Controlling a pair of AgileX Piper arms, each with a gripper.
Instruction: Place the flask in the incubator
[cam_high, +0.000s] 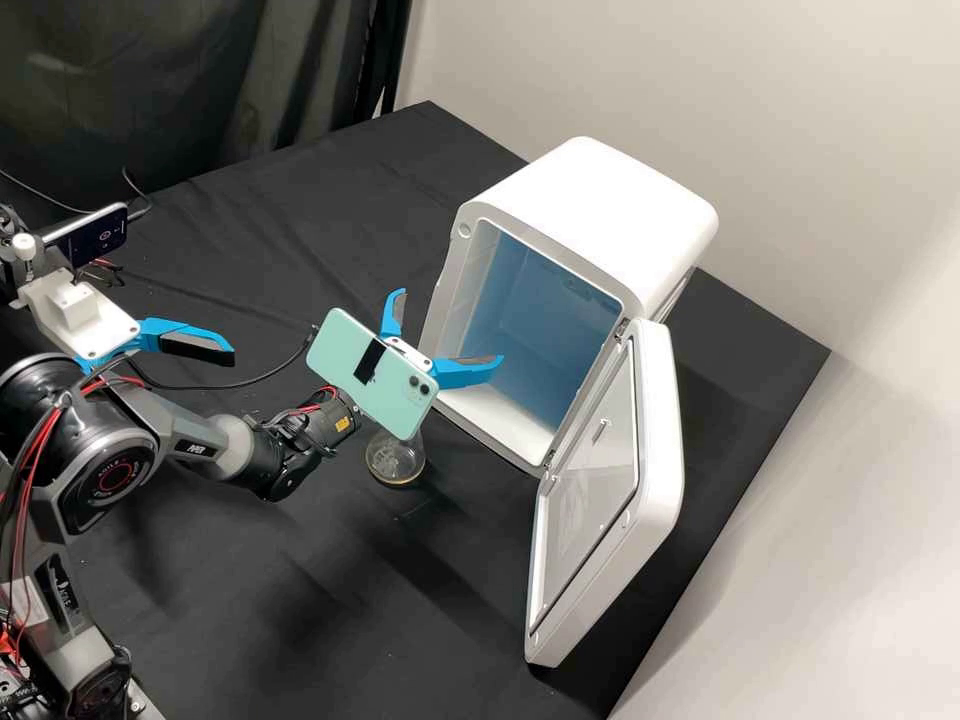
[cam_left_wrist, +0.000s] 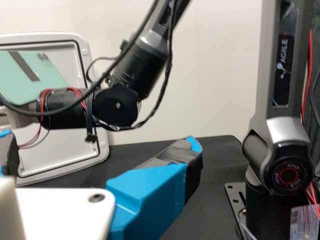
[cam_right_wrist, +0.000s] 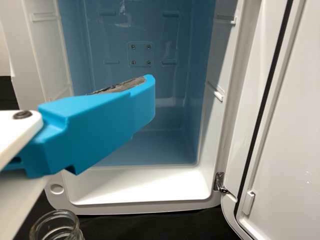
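Find the flask (cam_high: 395, 458) upright on the desk (cam_high: 300, 230), out in front of the incubator (cam_high: 600, 210), near the lower front edge and not inside. See clear glass with a brownish tint at the bottom. Catch the open neck also in the right wrist view, close before the white sill.

Look just above the flask for the right claw (cam_high: 450, 325): spread wide, gripping nothing, aimed into the pale blue chamber. Note both blue fingers (cam_high: 470, 370) clear of the flask and just short of the white frame. Note too the mint phone (cam_high: 372, 373) fixed behind the claw, hiding the upper part of the flask in the high view.

Take the incubator as a white box standing toward the far right of the desk. Find the door (cam_high: 610, 480) swung wide open on the right-hand hinge, inner face turned toward the arms, lower corner down near the desk.

Turn to the left side of the high view for the left claw (cam_high: 200, 345): held above the desk, well apart from the flask and the incubator. Judge it from the left wrist view as parted wide, with nothing between the fingers. See there, beyond the gap, the right arm (cam_left_wrist: 130, 65) crossing in front of the open door.
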